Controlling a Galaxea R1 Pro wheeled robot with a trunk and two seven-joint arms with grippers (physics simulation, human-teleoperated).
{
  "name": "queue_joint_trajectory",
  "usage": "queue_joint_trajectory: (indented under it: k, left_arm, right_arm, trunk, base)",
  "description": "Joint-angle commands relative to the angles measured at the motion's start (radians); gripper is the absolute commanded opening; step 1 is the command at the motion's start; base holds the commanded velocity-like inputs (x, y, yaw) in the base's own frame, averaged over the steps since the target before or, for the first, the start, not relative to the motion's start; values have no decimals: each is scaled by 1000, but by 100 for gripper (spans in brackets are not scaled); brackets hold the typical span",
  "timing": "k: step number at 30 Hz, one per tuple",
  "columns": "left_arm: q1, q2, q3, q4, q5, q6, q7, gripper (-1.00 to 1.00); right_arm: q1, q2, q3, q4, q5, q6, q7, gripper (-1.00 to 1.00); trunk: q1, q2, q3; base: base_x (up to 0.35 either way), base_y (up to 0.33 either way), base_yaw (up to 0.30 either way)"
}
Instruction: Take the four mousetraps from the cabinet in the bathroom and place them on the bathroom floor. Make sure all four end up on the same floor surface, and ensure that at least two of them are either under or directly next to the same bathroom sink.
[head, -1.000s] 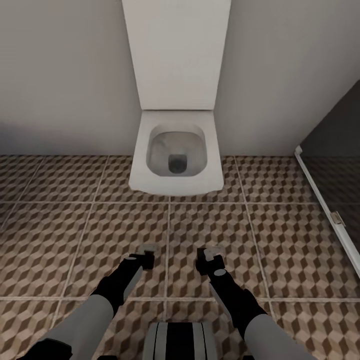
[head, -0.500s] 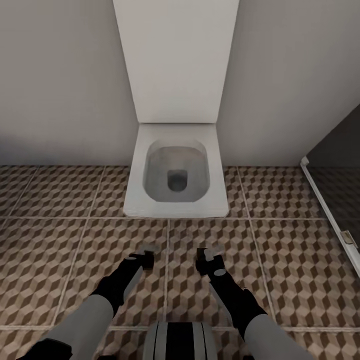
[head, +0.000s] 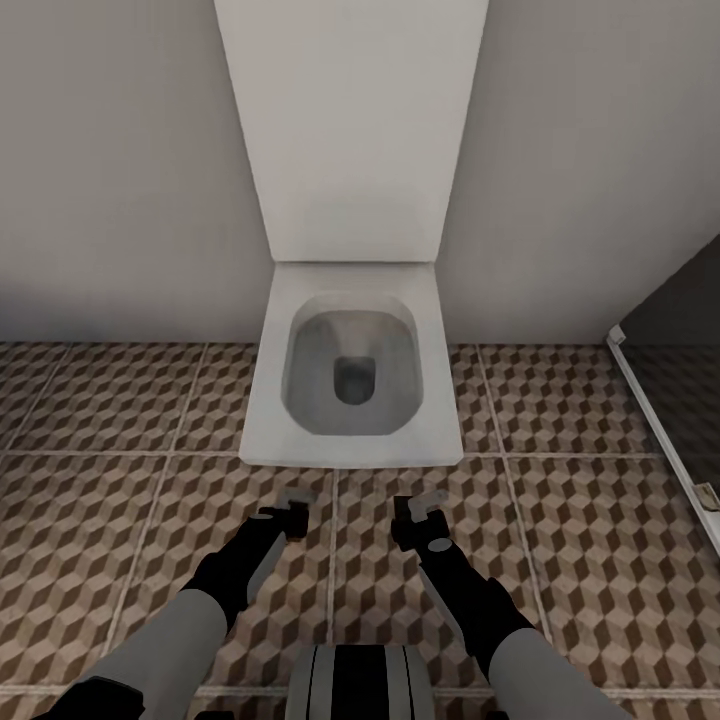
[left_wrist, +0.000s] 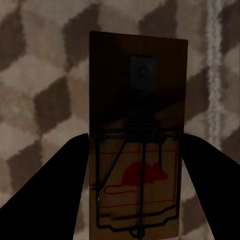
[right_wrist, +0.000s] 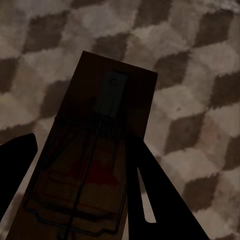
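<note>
Above the cube-patterned bathroom floor, both arms reach forward side by side, and each end effector carries a mousetrap. The left wrist view shows the left mousetrap clamped edgewise between the two dark fingers of the left end effector, its wire bar and red mouse print facing the camera. The right wrist view shows the right mousetrap gripped the same way by the right end effector, though it sits skewed between the fingers. In the head view the left end effector and the right end effector hang just short of the white toilet, which stands against the far wall; a dark glass panel closes off the right side.

The main risk, as I judge it, is place — this is the toilet, not the sink, and traps set down here would lie on the right floor but count for nothing toward the two that must sit under or beside the basin. The skewed right trap could also slip or twist out if the base turns sharply, since the fingers seem to hold only its near end. Released from this height a trap might bounce, flip or slide under the toilet bowl — better to lower first.
</note>
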Motion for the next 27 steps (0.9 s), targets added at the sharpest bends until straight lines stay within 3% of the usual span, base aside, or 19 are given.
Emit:
queue_joint_trajectory:
  k: [1, 9, 23, 27]
  left_arm:
    - [0, 1, -7, -3, 10, 5, 10, -100]
    - [0, 1, -7, -1, 10, 5, 10, -100]
    - [0, 1, -7, -1, 10, 5, 10, -100]
    - [0, 1, -7, -1, 10, 5, 10, -100]
  right_arm:
    - [0, -1, 4, -1, 3, 7, -6, -100]
    - [0, -1, 4, -1, 3, 7, -6, -100]
    - [-1, -1, 4, -1, 3, 7, -6, -100]
    - [0, -1, 4, -1, 3, 7, -6, -100]
  trunk:
    - [0, 0, -1]
    - [0, 0, -1]
    - [6, -3, -55]
    - [6, -3, -55]
  base:
    - [5, 0, 0]
    - [0, 0, 0]
    - [0, 0, 0]
    - [0, 0, 0]
